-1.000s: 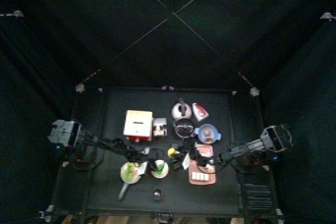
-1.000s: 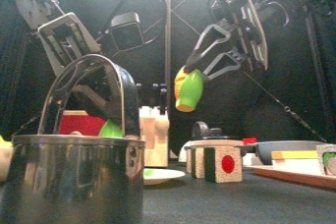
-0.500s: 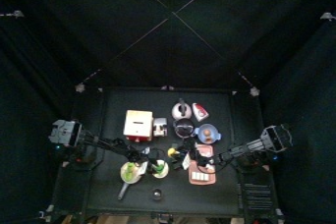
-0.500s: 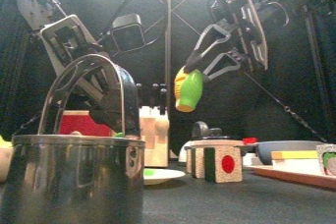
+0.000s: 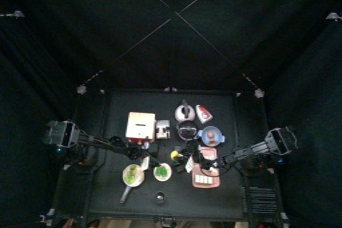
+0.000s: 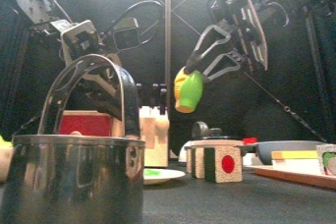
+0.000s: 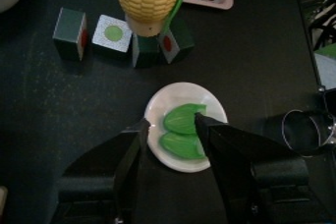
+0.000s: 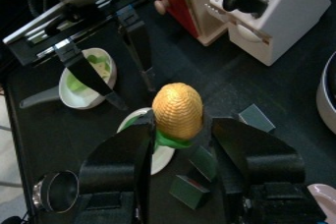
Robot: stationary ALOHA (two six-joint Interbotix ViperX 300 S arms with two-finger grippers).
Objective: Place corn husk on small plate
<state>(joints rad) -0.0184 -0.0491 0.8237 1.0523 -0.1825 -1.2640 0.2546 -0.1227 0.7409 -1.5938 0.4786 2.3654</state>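
The green corn husk (image 7: 183, 132) lies on the small white plate (image 7: 157, 105), alone and free of both grippers. My left gripper (image 7: 180, 143) hangs above that plate, open, with nothing between its fingers. A little above the table, the yellow corn cob (image 8: 179, 110) with its green base stands upright in my right gripper (image 8: 180, 141), which is shut on it. In the front view the cob (image 6: 191, 89) hangs in the air over the plate (image 6: 163, 176). From above, the plate (image 5: 162, 172) sits near the table's front middle.
A steel pot with a hoop handle (image 6: 73, 174) stands close at the front left. A second dish with something green (image 5: 132, 176) lies left of the small plate. Picture blocks (image 6: 221, 161), a white kettle (image 6: 155, 135), a blue bowl (image 6: 282, 149) and a board (image 6: 296, 174) stand around.
My left gripper has opened, let go of the husk on the plate, and moved a little away from the table's front edge. The right gripper with the cob has not moved.
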